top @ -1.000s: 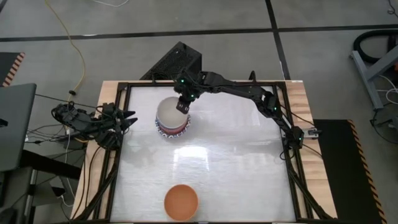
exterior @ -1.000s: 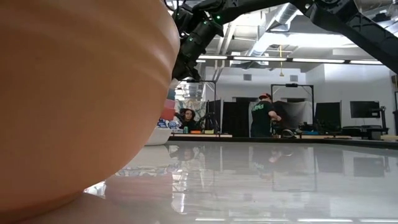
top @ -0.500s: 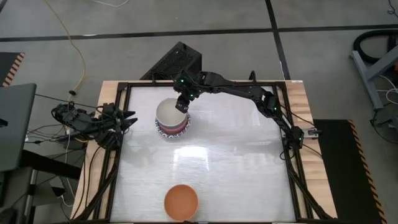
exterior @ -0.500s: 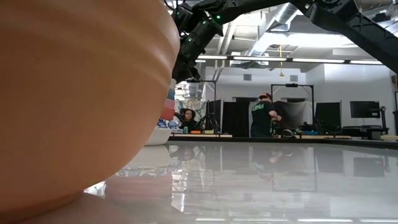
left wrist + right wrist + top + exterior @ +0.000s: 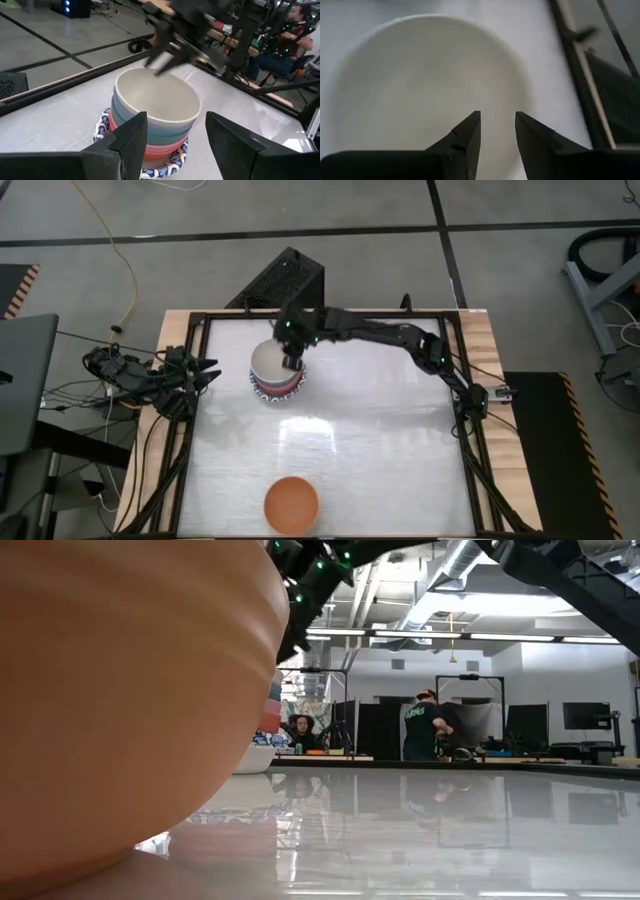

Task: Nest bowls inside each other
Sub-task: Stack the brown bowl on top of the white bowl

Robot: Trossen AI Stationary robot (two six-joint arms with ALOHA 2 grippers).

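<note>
A stack of nested bowls (image 5: 276,376) stands on a blue-and-white patterned plate (image 5: 103,131) at the table's far left. The cream bowl (image 5: 156,98) is on top, with bluish, pink and red bowls under it. My right gripper (image 5: 496,120) hovers open over the cream bowl's (image 5: 420,85) inside, near its right rim, with nothing between the fingers. An orange bowl (image 5: 291,504) sits alone on its base at the near edge and fills the left of the low view (image 5: 120,690). My left gripper (image 5: 175,120) waits open at the table's left edge (image 5: 208,370), pointing at the stack.
A black frame (image 5: 470,430) runs around the table. A black box (image 5: 285,280) stands just past the far edge. The table's middle and right side are bare white surface (image 5: 380,440). In the low view, people (image 5: 420,730) show in the room beyond the table.
My right gripper has swung a little toward the table's left, from the cream bowl's far-right rim to over its inside, and has rolled about its own line. The stack and the orange bowl have stayed where they were.
</note>
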